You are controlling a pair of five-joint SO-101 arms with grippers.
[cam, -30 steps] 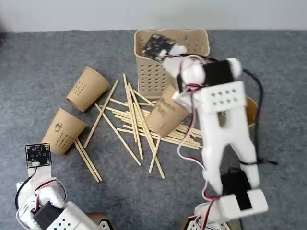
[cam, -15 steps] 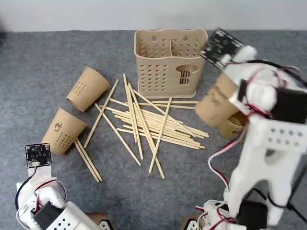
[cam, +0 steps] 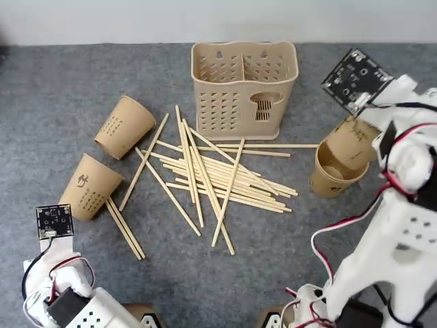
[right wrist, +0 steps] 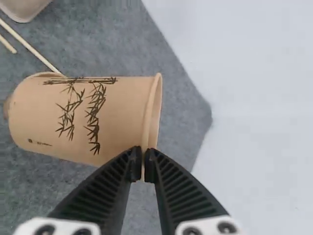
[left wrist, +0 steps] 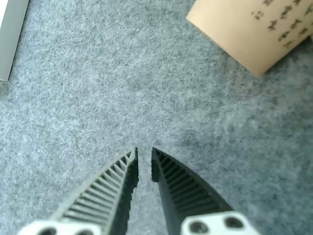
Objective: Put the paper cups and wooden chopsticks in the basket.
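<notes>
Right arm has swung away from the beige perforated plastic basket [cam: 225, 109]. 1 s ago it sat over the basket, with its cup low over the stick pile. 0.5 s ago it was just off the basket's right side, and now it is further right. Other cups, sticks and the left arm haven't shifted.

Right gripper [right wrist: 143, 152]: jaws pinched almost together on the rim of the brown paper cup with the bamboo print [right wrist: 83, 117], with the rim wall between the two tips. The cup is tipped on its side. In the high view it [cam: 351, 139] sits right of the basket and overlaps the far rim of a second brown paper cup [cam: 332, 172]. That one is on the grey carpet [cam: 68, 82] with its mouth tilted up toward the camera. Can't tell if the two cups touch.

Left gripper [left wrist: 143, 152]: jaws nearly closed with a thin slit between the tips and nothing in it. It is over bare carpet, with the side of a printed brown cup [left wrist: 254, 29] near it.

Rest of the task items, all outside the basket:
- Upper left brown paper cup [cam: 124, 126] is on its side, left of the basket.
- Lower left brown paper cup [cam: 89, 186] is on its side, nearer the left arm.
- The loose pile of pale wooden chopsticks [cam: 212, 174] is spread on the carpet in front of the basket.
- A separate pair of chopsticks [cam: 125, 229] is just beside the lower left cup.
</notes>
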